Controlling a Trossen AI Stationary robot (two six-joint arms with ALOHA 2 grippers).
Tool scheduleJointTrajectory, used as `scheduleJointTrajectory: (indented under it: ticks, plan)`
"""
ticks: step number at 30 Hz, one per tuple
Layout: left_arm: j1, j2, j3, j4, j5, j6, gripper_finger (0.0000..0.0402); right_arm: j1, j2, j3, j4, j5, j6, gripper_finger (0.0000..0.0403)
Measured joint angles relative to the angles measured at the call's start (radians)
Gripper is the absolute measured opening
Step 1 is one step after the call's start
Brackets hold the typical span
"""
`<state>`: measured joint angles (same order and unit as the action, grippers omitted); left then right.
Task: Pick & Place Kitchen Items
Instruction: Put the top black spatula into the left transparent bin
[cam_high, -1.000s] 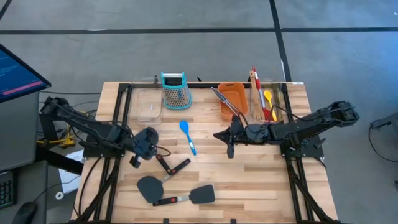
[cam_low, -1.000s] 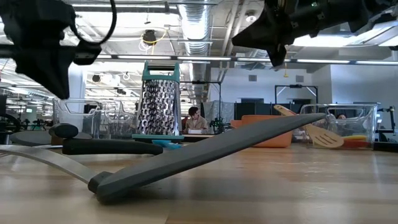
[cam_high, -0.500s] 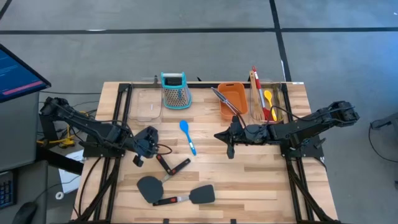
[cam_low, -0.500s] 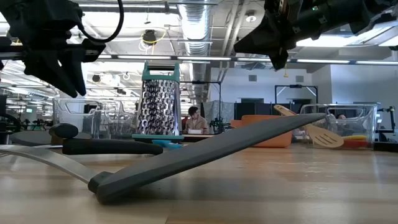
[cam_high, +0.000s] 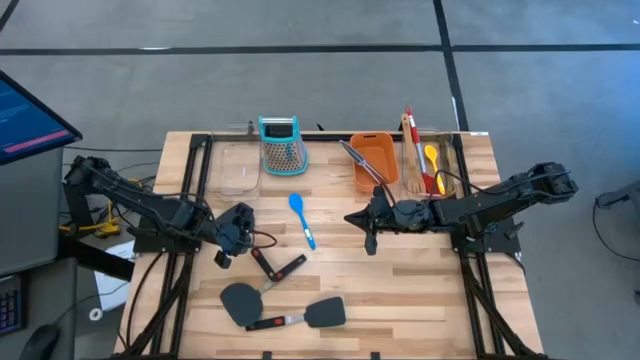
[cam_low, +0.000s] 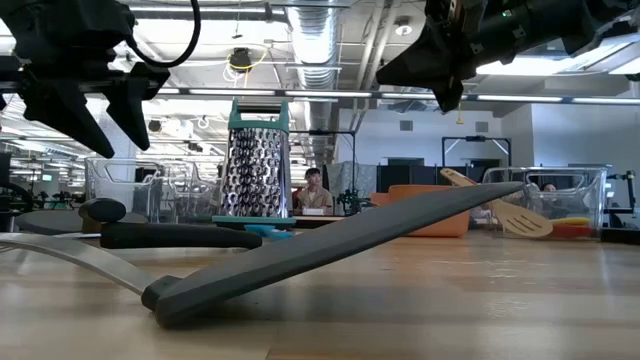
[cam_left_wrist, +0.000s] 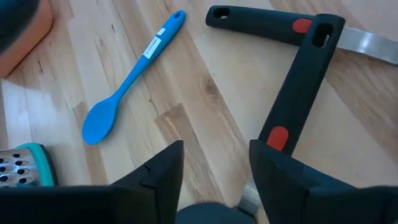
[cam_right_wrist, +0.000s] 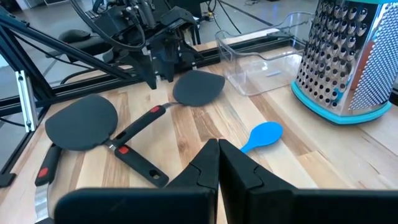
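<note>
Since the earlier frame the left hand (cam_high: 222, 258) has spread its fingers, empty. Lower centre, three black spatulas (cam_high: 285, 312) lie unplaced; mid-frame, blue spoon (cam_high: 301, 217) too. Right hand (cam_high: 368, 243) clenched, empty. Upper right bin (cam_high: 453, 160) holds spoons. Spoon's label (cam_left_wrist: 152, 47) unreadable.

Left gripper (cam_left_wrist: 214, 165): jaws apart, nothing between them, wooden tabletop (cam_left_wrist: 205, 106) showing in the gap. Blue spoon (cam_left_wrist: 127, 84) lies flat beyond. Two black handles with red spots (cam_left_wrist: 301, 90) cross in a corner shape. Grater's teal edge (cam_left_wrist: 25, 165) at frame border; orange tub corner (cam_left_wrist: 25, 31) also visible.
</note>
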<state>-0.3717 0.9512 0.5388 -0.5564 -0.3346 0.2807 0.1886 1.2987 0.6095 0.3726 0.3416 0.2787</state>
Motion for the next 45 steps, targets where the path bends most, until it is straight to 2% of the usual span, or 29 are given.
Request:
scheduleJointTrajectory:
  ticks: [8,15,27,31,38,45]
  plan:
    - [0.000,0.000,0.000,0.005,0.017,-0.017,0.0233,0.000,0.000,0.000,-0.008,0.000,0.000,0.0000]
    - [0.000,0.000,0.000,0.005,0.018,-0.017,0.0261,0.000,0.000,0.000,-0.009,0.000,0.000,0.0000]
    - [0.000,0.000,0.000,0.032,0.020,-0.025,0.0258,0.000,0.000,0.000,-0.017,0.000,0.000,0.0000]
    - [0.000,0.000,0.000,0.122,0.054,-0.032,0.0258,0.000,0.000,0.000,-0.017,0.000,0.003,0.0000]
    - [0.034,0.000,0.000,0.367,0.054,-0.031,0.0256,0.000,0.000,0.000,-0.023,0.000,0.003,0.0000]
    - [0.090,0.018,0.000,0.376,0.106,-0.055,0.0245,0.000,0.000,0.000,-0.047,0.000,0.003,0.0000]
